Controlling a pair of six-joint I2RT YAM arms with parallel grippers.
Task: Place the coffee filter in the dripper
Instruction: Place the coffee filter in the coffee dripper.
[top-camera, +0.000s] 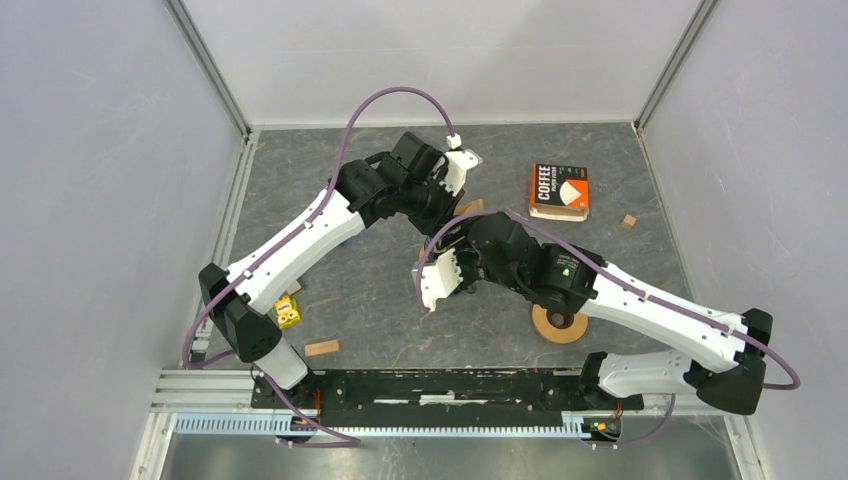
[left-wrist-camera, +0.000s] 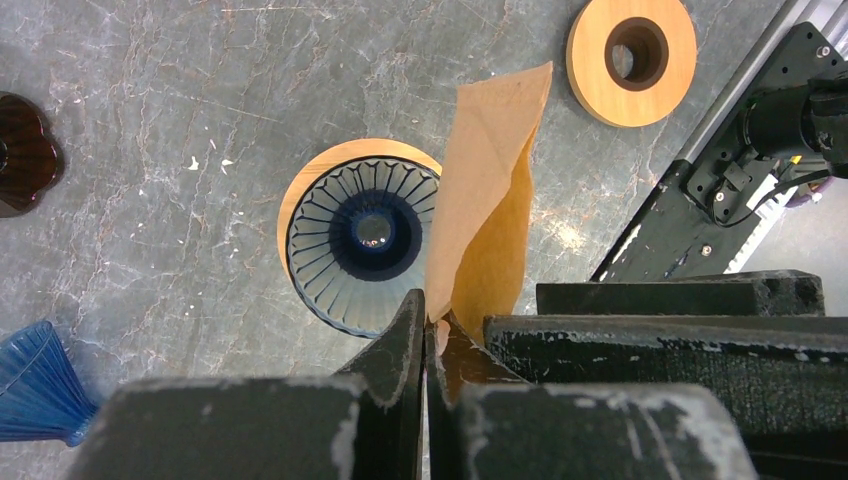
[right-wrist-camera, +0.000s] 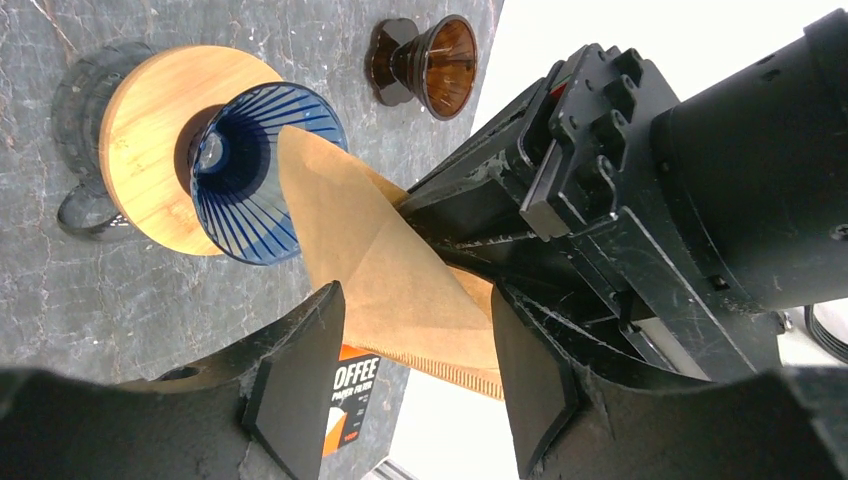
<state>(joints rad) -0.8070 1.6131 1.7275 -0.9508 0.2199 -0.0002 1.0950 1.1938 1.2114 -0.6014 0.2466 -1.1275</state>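
One wooden ring lies near dripper and filter.

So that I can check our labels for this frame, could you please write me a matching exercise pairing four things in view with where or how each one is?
Things:
1. coffee filter
2. blue dripper
3. wooden ring
4. filter box

States:
A. lying flat on the table, nothing in it
B. pinched between the left fingers
C. orange and black, on the far right part of the table
D. seated in a wooden collar, empty

Pairs: 1-B, 2-D, 3-A, 4-C
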